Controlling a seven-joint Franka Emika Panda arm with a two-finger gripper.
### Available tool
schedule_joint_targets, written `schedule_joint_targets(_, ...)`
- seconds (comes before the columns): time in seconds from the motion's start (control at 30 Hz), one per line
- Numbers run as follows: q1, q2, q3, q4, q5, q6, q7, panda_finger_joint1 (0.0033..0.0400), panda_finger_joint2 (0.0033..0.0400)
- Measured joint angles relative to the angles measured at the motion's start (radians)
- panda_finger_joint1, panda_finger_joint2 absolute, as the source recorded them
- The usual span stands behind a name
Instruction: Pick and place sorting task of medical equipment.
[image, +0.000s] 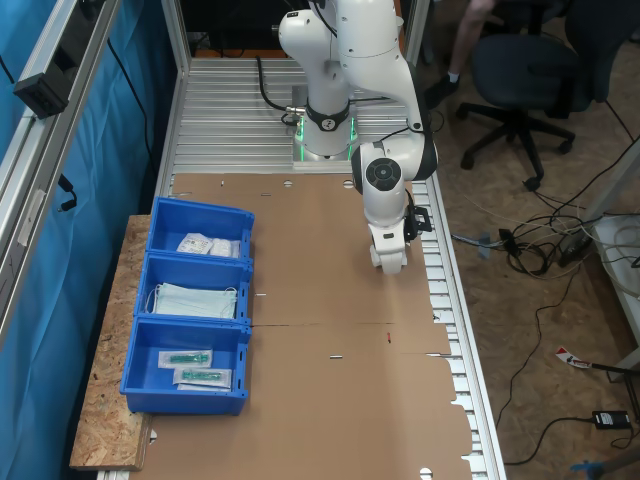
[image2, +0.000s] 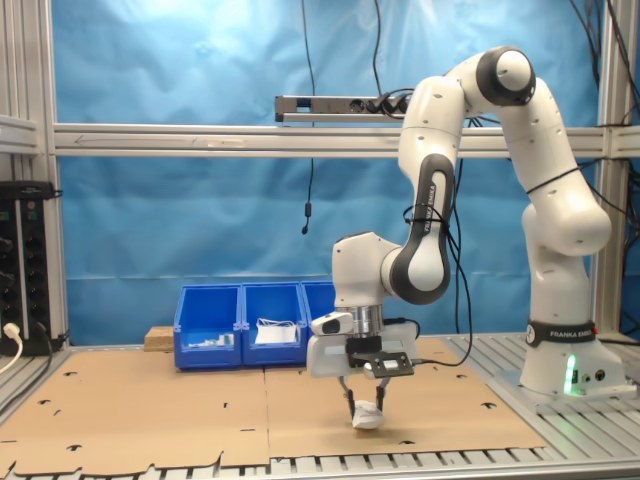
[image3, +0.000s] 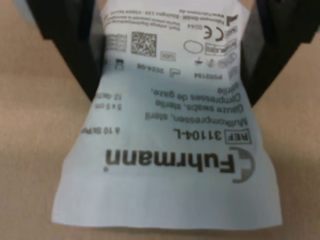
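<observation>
Tool (image2: 366, 398) clamped on the small flat white sealed packet with dark print (image2: 367, 415), hanging just above the brown cardboard surface (image2: 150, 410), toward 3 o'clock from three blue plastic bins (image2: 240, 325).

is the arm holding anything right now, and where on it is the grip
Yes. The tool is shut on the white packet, pinching it by two opposite side edges between the two fingers; the rest hangs free just above the cardboard.
</observation>
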Motion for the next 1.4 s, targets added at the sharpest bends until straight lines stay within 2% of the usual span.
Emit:
schedule_joint_targets(0.13, 0.000, 0.000, 0.000, 0.000, 0.000, 0.000, 0.000, 0.0255, 0.0255)
schedule_joint_targets(0.17, 0.000, 0.000, 0.000, 0.000, 0.000, 0.000, 0.000, 0.0158, 0.0158)
schedule_joint_targets(0.3, 0.000, -0.001, 0.000, 0.000, 0.000, 0.003, 0.000, 0.0158, 0.0158)
schedule_joint_targets(0.33, 0.000, -0.001, 0.000, 0.000, 0.000, 0.003, 0.000, 0.0071, 0.0071)
schedule_joint_targets(0.6, 0.000, -0.010, 0.000, 0.000, 0.000, 0.004, 0.000, 0.0071, 0.0071)
schedule_joint_targets(0.9, 0.000, -0.077, 0.000, -0.009, 0.000, 0.004, 0.000, 0.0066, 0.0066)
schedule_joint_targets(1.23, 0.000, -0.243, -0.009, -0.046, 0.000, -0.011, 0.000, 0.0066, 0.0066)
schedule_joint_targets(1.4, -0.002, -0.359, -0.035, -0.067, 0.000, -0.054, 0.000, 0.0066, 0.0066)
